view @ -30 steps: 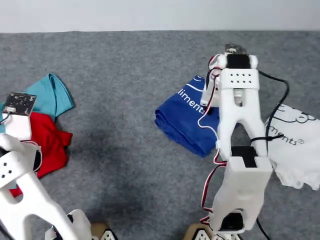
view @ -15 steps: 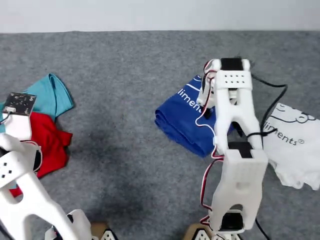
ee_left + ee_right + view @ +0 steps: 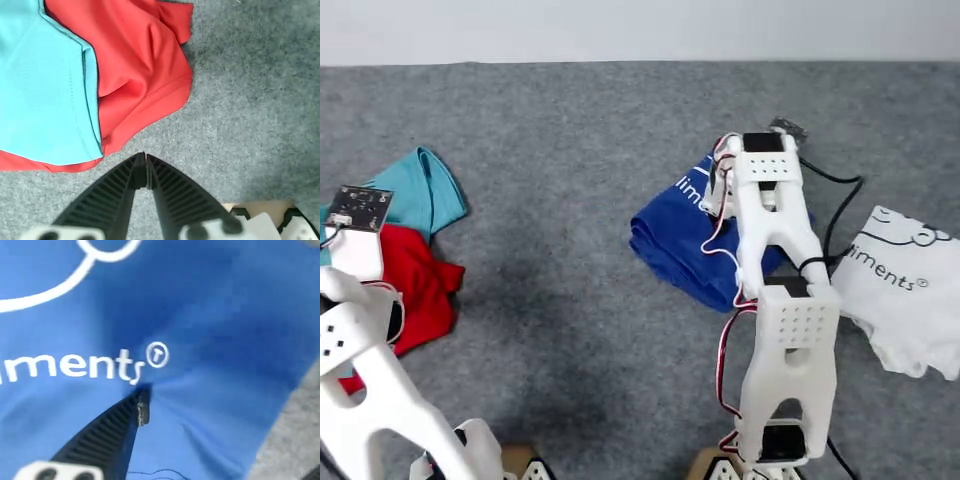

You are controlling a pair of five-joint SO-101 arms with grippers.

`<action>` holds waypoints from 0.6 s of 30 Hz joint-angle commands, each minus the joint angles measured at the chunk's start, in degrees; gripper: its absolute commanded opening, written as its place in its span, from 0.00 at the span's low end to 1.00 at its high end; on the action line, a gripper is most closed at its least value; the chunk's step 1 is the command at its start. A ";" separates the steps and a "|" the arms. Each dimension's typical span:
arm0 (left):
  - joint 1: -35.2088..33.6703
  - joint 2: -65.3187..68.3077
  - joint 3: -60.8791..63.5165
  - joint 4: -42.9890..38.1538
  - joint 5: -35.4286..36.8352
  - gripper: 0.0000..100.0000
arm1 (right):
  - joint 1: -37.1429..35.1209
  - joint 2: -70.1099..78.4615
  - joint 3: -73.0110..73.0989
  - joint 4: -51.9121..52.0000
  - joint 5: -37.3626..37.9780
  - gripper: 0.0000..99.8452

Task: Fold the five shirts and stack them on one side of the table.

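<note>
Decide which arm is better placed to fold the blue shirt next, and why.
Right: the right claw touches the blue shirt. The left claw hangs shut by the red shirt, across the table.

Your left gripper [image 3: 145, 172] hangs with jaws pressed together. Your right arm [image 3: 772, 230] stretches forward, wrist pitched down, jaws parted

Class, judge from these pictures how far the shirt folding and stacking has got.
Done: nothing stacked yet. In hand: the right gripper presses into the bunched blue shirt. Remaining: the red shirt and teal shirt lie crumpled together by the shut left gripper, and the white shirt lies apart, rumpled.
</note>
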 commanded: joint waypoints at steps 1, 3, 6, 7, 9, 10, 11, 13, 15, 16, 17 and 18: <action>0.09 -1.05 -0.22 0.18 -0.53 0.01 | -1.89 -0.40 -0.88 -1.80 -0.70 0.52; 0.09 -1.05 -0.22 0.09 -0.62 0.01 | -2.33 -0.22 -0.79 -1.89 -0.70 0.48; 0.09 -1.05 -0.22 0.09 -1.93 0.01 | -2.15 1.19 -0.97 -1.89 -0.70 0.39; 0.09 -1.05 -0.22 0.09 -2.73 0.01 | -2.07 1.98 -0.97 -1.89 -0.70 0.36; 0.09 -1.05 -0.22 0.09 -3.78 0.01 | -1.36 3.91 -0.97 -1.80 -0.70 0.33; 0.09 -1.05 -0.22 0.09 -4.13 0.01 | -1.01 4.88 -0.97 -1.80 -0.70 0.33; 0.09 -1.05 -0.22 0.09 -4.40 0.01 | -0.75 5.67 -0.97 -1.80 -0.70 0.33; 0.09 -1.05 -0.22 0.09 -4.66 0.01 | -0.04 6.73 -0.97 -1.54 -0.70 0.33; 0.09 -1.05 -0.22 0.09 -4.66 0.01 | 0.40 7.60 -0.97 -1.36 -0.70 0.32; 0.09 -1.05 -0.22 0.09 -4.66 0.01 | 0.84 8.04 -0.97 -1.27 -0.70 0.32; 0.09 -1.05 -0.22 0.09 -4.66 0.01 | 1.19 8.13 -0.97 -1.19 -0.70 0.32; 0.09 -1.05 -0.22 0.09 -4.66 0.01 | 1.36 8.13 -0.97 -0.75 -0.70 0.32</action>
